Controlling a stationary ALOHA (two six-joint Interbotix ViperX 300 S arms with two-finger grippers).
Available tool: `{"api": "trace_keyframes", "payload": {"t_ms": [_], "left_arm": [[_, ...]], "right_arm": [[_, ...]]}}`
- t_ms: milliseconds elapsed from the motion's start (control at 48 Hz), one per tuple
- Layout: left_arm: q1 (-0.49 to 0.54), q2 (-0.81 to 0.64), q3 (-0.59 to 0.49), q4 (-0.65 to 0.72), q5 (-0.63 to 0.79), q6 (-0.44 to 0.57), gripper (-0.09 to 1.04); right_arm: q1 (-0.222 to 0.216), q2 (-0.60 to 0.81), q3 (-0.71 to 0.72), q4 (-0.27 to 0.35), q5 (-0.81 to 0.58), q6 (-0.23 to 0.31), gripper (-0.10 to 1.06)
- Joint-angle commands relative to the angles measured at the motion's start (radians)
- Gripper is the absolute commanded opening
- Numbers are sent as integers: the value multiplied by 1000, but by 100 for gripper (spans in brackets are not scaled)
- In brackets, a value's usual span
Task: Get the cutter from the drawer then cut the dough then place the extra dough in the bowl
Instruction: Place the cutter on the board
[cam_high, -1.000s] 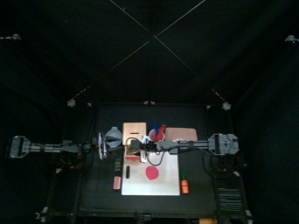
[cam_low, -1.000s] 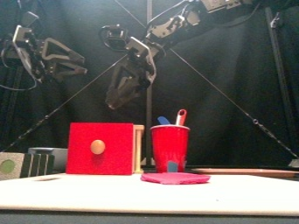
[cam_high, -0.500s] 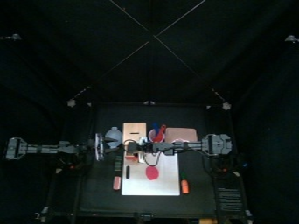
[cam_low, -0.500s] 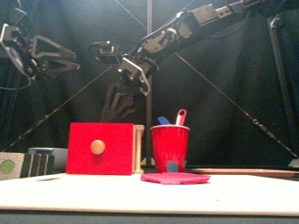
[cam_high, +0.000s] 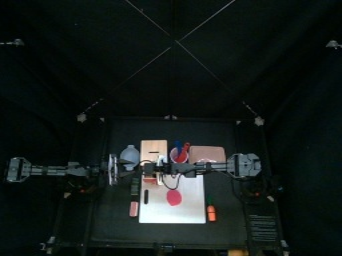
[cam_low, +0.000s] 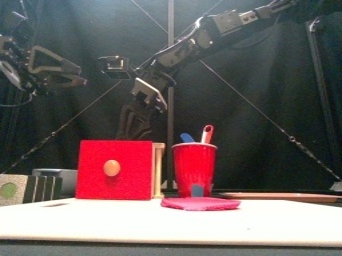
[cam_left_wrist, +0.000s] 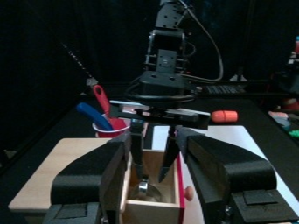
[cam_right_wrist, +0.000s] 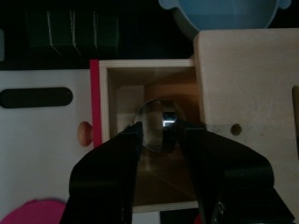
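Right arm extends from right over box (cam_low: 158, 168). Right gripper (cam_left_wrist: 156, 164) points straight down into open drawer (cam_right_wrist: 146, 87), jaws apart, flanking cutter (cam_right_wrist: 158, 116). Cutter lies flat on drawer floor, ring facing up. Handle direction and jaw contact indiscernible. Cutter hidden in front view. Left gripper (cam_low: 70, 68) raised left of box, jaws wide.

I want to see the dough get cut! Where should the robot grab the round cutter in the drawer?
Probably across its metal handle, coming straight down: the cutter lies low in the open drawer, walled on all sides. The right hand is above it, open.
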Motion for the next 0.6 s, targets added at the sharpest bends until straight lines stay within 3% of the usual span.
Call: {"api": "trace_keyframes", "payload": {"t_ms": [21, 333, 604], "left_arm": [[-17, 2, -11, 8, -8, 0, 82], [-18, 2, -11, 6, -9, 0, 82], [-20, 2, -9, 6, -8, 0, 82]], "right_arm": [[-14, -17, -34, -6, 15, 2, 74], [-18, 8, -41, 3, 26, 2, 71], [-18, 15, -58, 14, 34, 2, 46]]}}
